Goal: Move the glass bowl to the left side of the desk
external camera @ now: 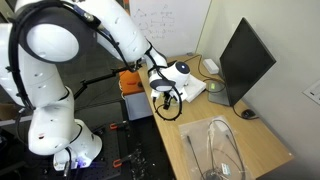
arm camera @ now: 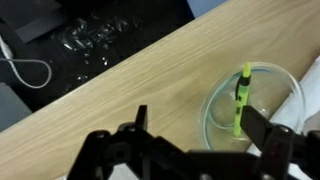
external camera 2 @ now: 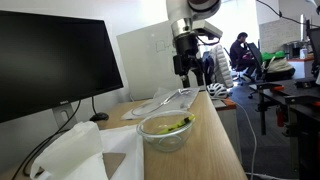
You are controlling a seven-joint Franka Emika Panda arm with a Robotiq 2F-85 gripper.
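Near the long edge of the desk I hang with my gripper spread wide, nothing held between the jaws. In the wrist view the glass bowl sits on the wood just ahead of my fingers and off to one side. A yellow-green marker rests in it. One fingertip overlaps the bowl's rim in that picture, but I cannot tell whether they touch. A white bundle lies just beside the bowl. In both exterior views my gripper points down over the desk, with a dark monitor well apart from it. A larger clear flat plastic bag rests farther along the desktop.
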